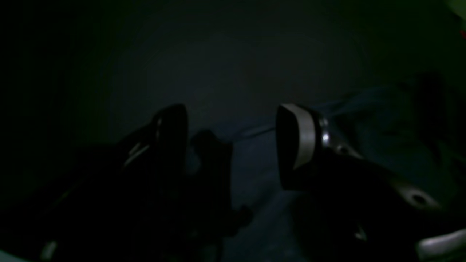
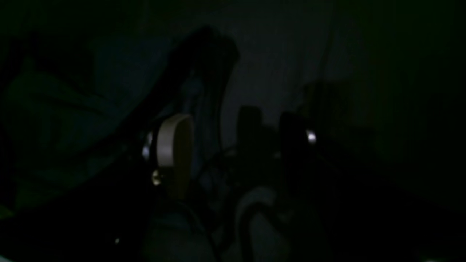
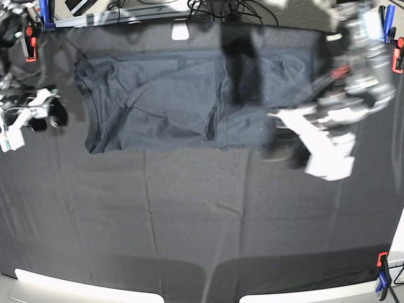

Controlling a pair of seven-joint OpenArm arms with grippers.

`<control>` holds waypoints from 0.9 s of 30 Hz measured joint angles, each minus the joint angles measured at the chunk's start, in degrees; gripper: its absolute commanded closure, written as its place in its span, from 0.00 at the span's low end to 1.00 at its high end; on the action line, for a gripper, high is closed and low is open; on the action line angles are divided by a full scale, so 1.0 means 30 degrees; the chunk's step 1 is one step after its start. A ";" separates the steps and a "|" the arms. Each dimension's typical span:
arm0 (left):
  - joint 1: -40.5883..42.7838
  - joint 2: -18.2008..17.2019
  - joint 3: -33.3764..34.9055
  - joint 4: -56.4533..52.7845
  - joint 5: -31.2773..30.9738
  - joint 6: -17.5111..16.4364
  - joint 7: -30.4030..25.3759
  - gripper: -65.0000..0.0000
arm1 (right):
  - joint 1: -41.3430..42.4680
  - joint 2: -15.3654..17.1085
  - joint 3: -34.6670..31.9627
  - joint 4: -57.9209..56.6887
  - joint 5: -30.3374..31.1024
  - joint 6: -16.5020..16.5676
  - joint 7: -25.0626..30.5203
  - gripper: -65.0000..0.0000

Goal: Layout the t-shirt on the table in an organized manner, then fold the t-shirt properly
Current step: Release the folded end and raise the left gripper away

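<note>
The dark navy t-shirt (image 3: 170, 101) lies spread along the far half of the black table (image 3: 189, 214), creased, with a fold running down its middle. My left gripper (image 3: 281, 142), blurred, hovers at the shirt's right lower edge. In its own view the left gripper (image 1: 233, 142) is open, with bluish t-shirt cloth (image 1: 382, 120) below and to the right. My right gripper (image 3: 50, 117) sits just left of the shirt's left edge, apart from it. The dim right wrist view shows the right gripper (image 2: 233, 149) open, holding nothing, with t-shirt folds (image 2: 72, 109) at the left.
Red and blue clamps hold the tablecloth at the far left corner (image 3: 30, 38), the far right (image 3: 396, 55) and the near right corner (image 3: 382, 271). A small white piece (image 3: 180, 29) and cables (image 3: 221, 9) lie at the far edge. A pale rim (image 3: 76, 290) borders the front.
</note>
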 measured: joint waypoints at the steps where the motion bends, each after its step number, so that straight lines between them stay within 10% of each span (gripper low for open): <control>1: 0.0226 -0.0204 -0.0466 0.0000 -0.0182 -0.0270 -0.0015 0.45 | 0.0109 0.0204 0.0000 -0.0831 0.0197 0.0022 0.0000 0.44; 27: 0.0852 -0.0437 -0.2280 0.0000 -0.0277 -0.0583 -0.0051 0.45 | 0.1137 -0.0925 -0.3774 -0.7417 0.4852 0.0350 0.0503 0.44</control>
